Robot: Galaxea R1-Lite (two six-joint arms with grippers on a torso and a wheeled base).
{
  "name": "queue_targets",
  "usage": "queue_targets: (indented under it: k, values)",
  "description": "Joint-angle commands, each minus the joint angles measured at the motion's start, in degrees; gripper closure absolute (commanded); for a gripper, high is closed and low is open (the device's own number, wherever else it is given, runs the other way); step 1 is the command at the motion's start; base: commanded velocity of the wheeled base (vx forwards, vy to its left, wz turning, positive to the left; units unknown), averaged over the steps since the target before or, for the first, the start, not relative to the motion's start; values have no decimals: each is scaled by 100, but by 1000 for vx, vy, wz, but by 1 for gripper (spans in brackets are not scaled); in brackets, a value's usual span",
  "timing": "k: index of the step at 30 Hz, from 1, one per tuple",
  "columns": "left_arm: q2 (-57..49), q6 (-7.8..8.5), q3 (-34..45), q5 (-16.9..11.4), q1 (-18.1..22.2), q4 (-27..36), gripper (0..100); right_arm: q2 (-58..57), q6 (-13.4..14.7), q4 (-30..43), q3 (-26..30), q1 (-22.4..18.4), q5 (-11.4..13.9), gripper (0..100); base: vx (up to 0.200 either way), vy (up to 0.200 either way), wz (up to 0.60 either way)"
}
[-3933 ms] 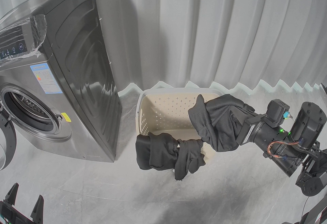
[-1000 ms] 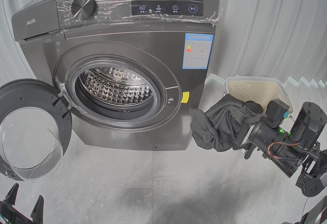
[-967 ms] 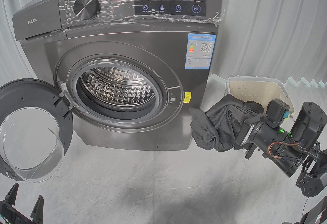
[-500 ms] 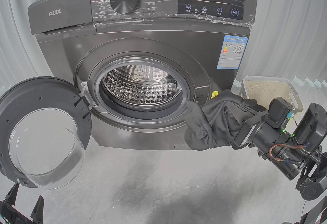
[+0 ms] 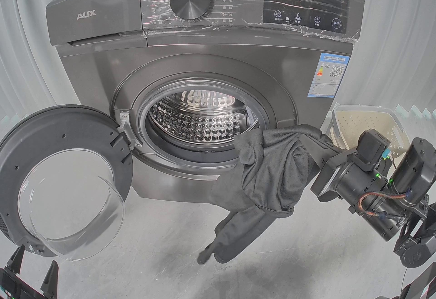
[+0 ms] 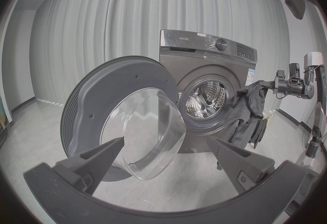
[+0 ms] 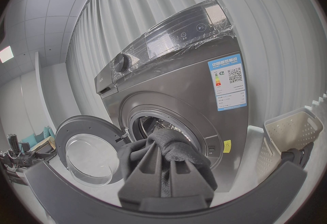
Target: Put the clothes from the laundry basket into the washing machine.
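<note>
One garment (image 5: 268, 168), gripped in your right claw (image 7: 165, 163), hangs just right of the drum opening (image 5: 200, 118); left claw (image 6: 165, 139) released.

Right arm (image 5: 363, 182): black, thick round segments, a coiled copper cable (image 5: 369, 200), small green lights (image 5: 376, 174), a teal plug (image 5: 386, 153). Left hand (image 6: 165, 139): dark grey wedge fingers (image 6: 98, 156), a screw (image 6: 89, 180) near each base

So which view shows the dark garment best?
Head view: the dark garment hangs whole before the washing machine, a sleeve dangling toward the floor. The left wrist view shows it small, far off; the right wrist view, a bunch pinched between the fingers.
</note>
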Motion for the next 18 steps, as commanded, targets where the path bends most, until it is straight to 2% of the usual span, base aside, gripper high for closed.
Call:
queue_targets:
  k: [1,8,18]
  values:
    - [-101,-2,84,2,-2,-1,0,29,-1,1,25,-4,2,100,0,0,0]
    - [-101,-2,84,2,-2,-1,0,29,-1,10,34,-21,2,100,0,0,0]
    - [-101,-2,84,2,-2,-1,0,47,16,10,43,-4,-7,100,0,200,0]
